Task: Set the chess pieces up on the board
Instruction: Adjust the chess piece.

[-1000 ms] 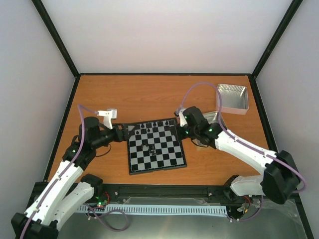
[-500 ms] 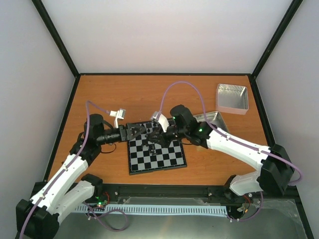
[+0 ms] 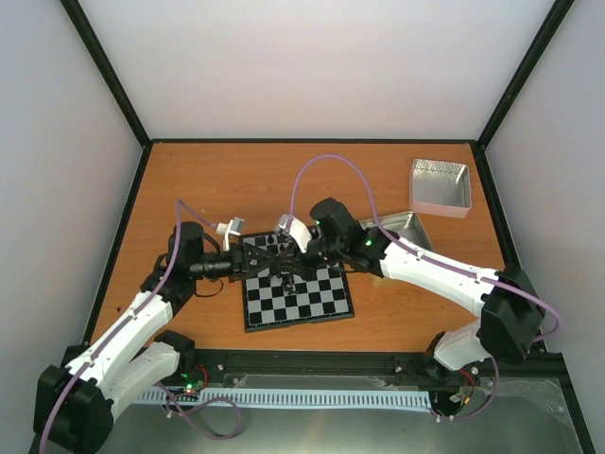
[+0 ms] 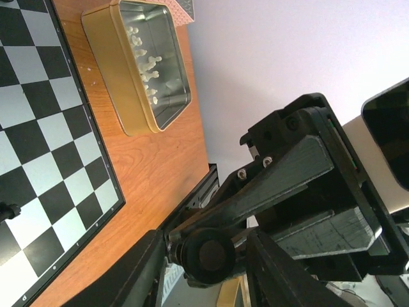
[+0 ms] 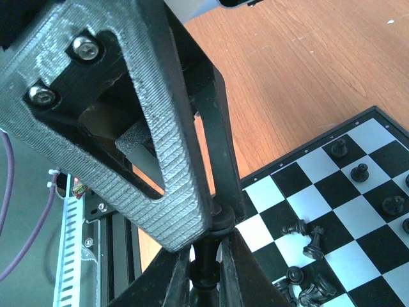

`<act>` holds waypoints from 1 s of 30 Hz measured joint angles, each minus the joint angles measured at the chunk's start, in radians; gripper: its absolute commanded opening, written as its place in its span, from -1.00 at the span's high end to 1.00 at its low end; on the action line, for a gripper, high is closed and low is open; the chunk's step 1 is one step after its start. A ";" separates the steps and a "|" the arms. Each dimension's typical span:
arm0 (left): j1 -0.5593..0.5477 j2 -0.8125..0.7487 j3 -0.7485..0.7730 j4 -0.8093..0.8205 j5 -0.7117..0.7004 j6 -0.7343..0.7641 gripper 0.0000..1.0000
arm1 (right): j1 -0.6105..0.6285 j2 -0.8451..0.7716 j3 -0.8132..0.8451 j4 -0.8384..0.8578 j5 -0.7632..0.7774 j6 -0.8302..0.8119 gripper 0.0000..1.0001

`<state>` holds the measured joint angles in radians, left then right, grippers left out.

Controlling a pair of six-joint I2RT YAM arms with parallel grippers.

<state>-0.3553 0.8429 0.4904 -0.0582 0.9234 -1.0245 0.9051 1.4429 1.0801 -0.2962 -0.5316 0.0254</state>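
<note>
Orange tabletop (image 3: 236,180), mid-frame: chess piece (image 5: 203,274) is pinched by right gripper (image 5: 208,252) over board (image 3: 302,305); left gripper (image 4: 204,242), grip cannot be told.

Far tin (image 3: 440,184); near tin (image 4: 110,64) with white pieces (image 4: 149,64)

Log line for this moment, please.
phase: both grippers together over chessboard | right gripper: shut on black chess piece | left gripper: flanking it, grip unclear
</note>
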 measured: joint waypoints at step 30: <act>0.006 -0.023 -0.002 0.129 -0.025 -0.142 0.73 | 0.025 -0.261 -0.282 0.392 0.157 0.393 -0.50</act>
<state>-0.3496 0.8196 0.4889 0.0711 0.8982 -1.1664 0.9298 1.1816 0.7979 0.0959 -0.3748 0.4179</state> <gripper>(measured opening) 0.198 0.750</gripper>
